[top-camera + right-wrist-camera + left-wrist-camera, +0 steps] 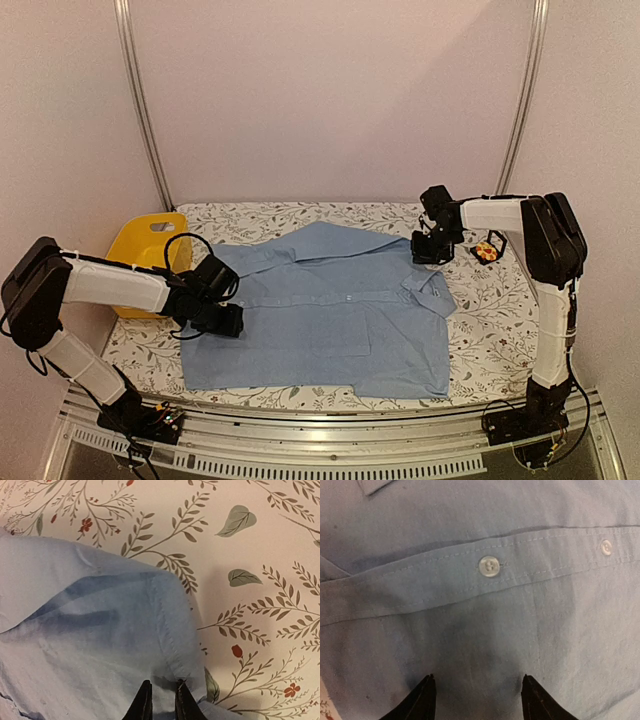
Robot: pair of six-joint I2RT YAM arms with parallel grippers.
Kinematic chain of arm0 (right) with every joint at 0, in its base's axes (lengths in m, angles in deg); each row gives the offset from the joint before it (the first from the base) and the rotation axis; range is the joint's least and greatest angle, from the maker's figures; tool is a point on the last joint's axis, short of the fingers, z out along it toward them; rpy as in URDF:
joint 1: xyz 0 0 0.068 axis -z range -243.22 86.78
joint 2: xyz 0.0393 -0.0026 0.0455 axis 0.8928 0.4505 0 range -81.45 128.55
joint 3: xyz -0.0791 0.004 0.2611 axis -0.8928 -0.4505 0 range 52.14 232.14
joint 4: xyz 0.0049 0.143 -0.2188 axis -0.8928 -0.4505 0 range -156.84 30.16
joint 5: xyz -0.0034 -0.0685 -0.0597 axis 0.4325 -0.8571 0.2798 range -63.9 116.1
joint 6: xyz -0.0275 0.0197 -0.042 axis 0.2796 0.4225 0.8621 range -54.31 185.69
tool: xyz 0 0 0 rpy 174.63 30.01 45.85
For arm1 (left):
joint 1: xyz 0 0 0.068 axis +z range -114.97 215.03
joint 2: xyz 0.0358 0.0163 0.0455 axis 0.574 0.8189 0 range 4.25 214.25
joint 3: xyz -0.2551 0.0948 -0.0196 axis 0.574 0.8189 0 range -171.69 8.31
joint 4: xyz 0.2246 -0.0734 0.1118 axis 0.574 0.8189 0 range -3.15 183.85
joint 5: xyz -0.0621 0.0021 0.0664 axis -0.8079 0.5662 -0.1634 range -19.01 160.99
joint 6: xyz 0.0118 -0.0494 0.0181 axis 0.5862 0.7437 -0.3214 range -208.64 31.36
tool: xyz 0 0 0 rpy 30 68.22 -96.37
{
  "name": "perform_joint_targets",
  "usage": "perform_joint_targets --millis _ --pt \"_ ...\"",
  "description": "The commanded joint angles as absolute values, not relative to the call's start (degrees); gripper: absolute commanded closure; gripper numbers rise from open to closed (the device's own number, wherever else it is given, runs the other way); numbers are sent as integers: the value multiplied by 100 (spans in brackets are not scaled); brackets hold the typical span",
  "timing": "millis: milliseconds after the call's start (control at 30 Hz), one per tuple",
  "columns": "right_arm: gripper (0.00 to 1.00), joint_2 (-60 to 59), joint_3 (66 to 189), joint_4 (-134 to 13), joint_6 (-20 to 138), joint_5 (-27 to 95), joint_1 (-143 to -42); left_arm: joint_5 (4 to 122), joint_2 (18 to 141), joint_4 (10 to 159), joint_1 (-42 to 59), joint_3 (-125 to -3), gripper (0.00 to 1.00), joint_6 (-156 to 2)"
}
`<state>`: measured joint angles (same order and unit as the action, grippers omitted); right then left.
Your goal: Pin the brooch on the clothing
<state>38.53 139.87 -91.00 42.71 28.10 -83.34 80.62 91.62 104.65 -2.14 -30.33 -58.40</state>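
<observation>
1. The step in hand looks like readying the shirt (330, 310); the pinning itself has not begun, since neither gripper holds the brooch (487, 250).
2. The brooch lies off the shirt, just past its far right corner, on the floral tablecloth (490, 320).
3. The right gripper (435, 247) sits at that same corner. Its fingers are drawn almost together with the stitched hem (170, 630) between them, apparently pinching the cloth.
4. The left gripper (218, 310) rests at the shirt's left edge, fingers spread wide and holding nothing, facing the placket and a white button (489, 566).
5. Next, I judge, the right gripper must let go of the hem and take the brooch, which calls for a fine pinch on a very small thing.
6. Bare cloth right of the shirt gives open room for that reach. Left of the shirt, a yellow basket (150, 245) crowds the left arm.
</observation>
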Motion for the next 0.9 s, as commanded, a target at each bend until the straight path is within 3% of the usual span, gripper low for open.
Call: perform_joint_targets --millis 0,200,533,700,867 --pt "85 4534 14151 -8981 4509 2770 -7960 7642 9001 10805 -233 -2609 42 -5106" --pt "85 4814 14188 -8968 4599 2657 -7683 7870 9139 11133 -233 -2815 42 -5415" --pt "84 4394 15490 -9894 5117 2644 -7813 8328 9468 11432 -223 -4015 42 -6415" --pt "84 3289 14471 -9842 5024 2507 -8281 8366 9139 11291 -227 -4348 41 -6666" --pt "82 2346 12700 -9360 4333 3899 -8622 8086 9383 10214 -255 -4724 41 -7527"
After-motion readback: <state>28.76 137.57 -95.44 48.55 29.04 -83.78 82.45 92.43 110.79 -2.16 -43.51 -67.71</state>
